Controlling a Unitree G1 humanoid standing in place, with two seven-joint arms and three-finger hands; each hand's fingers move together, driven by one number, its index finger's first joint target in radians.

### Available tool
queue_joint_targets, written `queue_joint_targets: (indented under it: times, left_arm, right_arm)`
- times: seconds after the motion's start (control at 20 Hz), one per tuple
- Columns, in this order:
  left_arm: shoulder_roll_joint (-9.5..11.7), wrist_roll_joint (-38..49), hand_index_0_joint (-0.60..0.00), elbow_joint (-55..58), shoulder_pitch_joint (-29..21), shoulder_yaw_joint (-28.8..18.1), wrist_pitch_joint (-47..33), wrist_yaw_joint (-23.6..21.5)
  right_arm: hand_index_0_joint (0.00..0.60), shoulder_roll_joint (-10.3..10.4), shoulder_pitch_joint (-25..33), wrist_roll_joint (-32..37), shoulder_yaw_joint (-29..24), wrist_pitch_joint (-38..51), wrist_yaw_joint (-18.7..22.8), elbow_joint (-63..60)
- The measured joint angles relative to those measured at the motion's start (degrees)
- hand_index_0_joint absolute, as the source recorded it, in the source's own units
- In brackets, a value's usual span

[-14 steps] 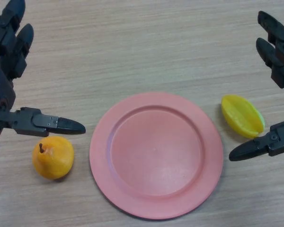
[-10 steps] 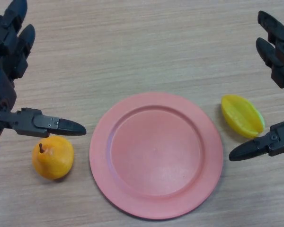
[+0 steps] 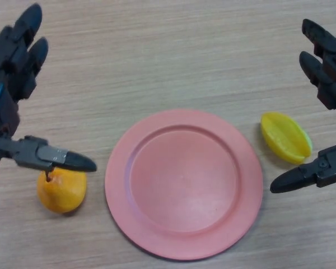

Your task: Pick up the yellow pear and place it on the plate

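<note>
The yellow pear lies on the wooden table at the lower left, stem up. The pink plate sits at the middle, bare. My left hand is open above and left of the pear; its thumb reaches across the pear's top and hides part of it, and its fingers point away up the table. My right hand is open at the right edge, holding nothing, its thumb just below a yellow star fruit.
A yellow star fruit lies on the table right of the plate, between my right hand's fingers and thumb. The wooden table stretches beyond the plate.
My left hand has moved down and slightly right, so its thumb now overlaps the pear's top. The right hand, plate and star fruit have barely shifted.
</note>
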State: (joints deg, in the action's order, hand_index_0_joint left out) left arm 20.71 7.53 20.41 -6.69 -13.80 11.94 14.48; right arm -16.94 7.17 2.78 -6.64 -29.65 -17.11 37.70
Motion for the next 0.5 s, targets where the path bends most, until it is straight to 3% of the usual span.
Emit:
queue_joint_targets:
  times: [0.2,0.3,0.5]
  left_arm:
    - [0.3,-1.5,0.0,-6.2,2.4,-3.1,-5.3,2.3]
    - [0.4,-2.1,0.0,-6.9,4.8,-3.2,-6.7,6.2]
    - [0.1,-2.4,0.0,-10.8,7.0,-5.9,-15.2,7.9]
  right_arm:
    - [0.0,0.0,0.1,-0.1,0.1,0.0,0.4,-0.7]
    - [0.0,0.0,0.1,-0.1,0.2,0.1,0.4,-2.1]
    - [0.0,0.0,0.1,-0.2,1.2,0.1,0.4,-2.3]
